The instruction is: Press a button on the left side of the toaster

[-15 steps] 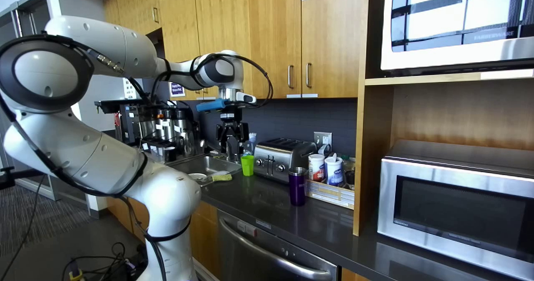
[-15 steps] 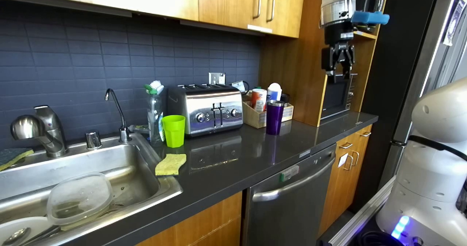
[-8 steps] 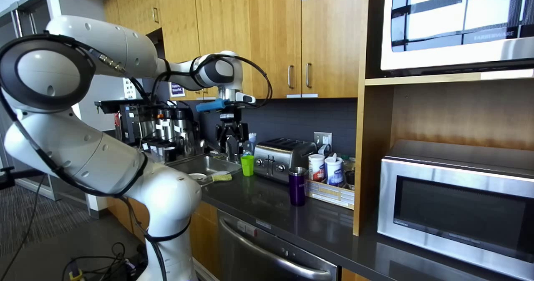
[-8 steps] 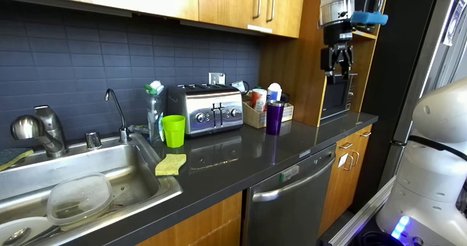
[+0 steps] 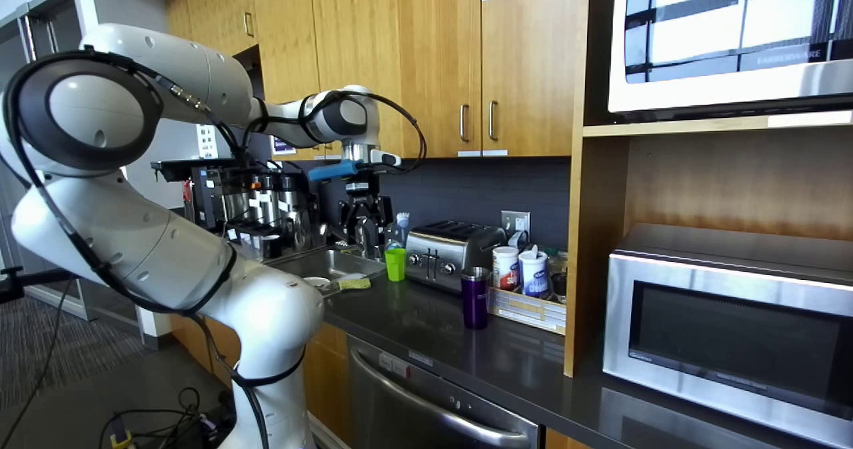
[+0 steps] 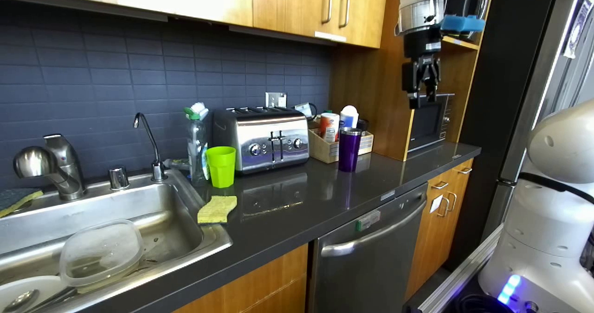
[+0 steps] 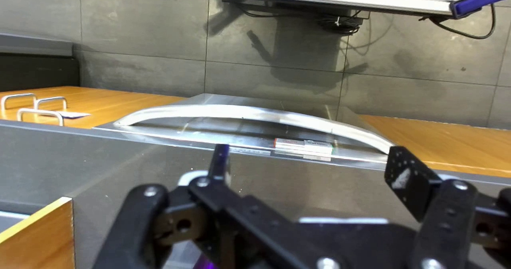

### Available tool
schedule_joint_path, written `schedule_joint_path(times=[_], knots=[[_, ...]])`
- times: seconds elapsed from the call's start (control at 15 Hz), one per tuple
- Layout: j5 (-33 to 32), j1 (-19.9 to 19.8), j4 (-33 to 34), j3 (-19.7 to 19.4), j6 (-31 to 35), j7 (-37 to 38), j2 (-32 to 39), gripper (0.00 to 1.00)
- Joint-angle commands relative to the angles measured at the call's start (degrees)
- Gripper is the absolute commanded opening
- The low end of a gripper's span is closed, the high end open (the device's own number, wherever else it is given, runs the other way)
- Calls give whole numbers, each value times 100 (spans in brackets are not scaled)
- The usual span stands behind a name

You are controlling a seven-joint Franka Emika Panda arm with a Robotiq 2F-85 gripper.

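Note:
The toaster is a brushed silver box with a darker slotted top, on the dark counter against the tiled wall. In an exterior view its front shows two levers in the middle and a round dial on each side; the left dial is near the green cup. Small buttons are too small to make out. My gripper points down in the air, higher than the toaster and apart from it. In an exterior view the gripper is well right of the toaster. Its fingers are spread and empty. The toaster is out of the wrist view.
A green cup and a bottle stand left of the toaster. A purple tumbler and a wooden box stand right. A sponge lies by the sink. Cabinets hang above; a microwave sits in the shelf.
My gripper has moved a little to the left in both exterior views and turned slightly. The arm's elbow has shifted slightly. The toaster and the things on the counter have not moved.

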Motion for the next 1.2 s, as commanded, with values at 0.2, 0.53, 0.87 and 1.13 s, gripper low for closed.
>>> schedule_joint_path(times=[0.2, 0.53, 0.87, 1.13], knots=[[-45, 209, 208, 27, 99, -288, 200, 100], [-26, 278, 326, 19, 92, -466, 246, 100], [19, 345, 301, 41, 152, -504, 265, 100], [79, 407, 282, 29, 229, -534, 277, 100]])
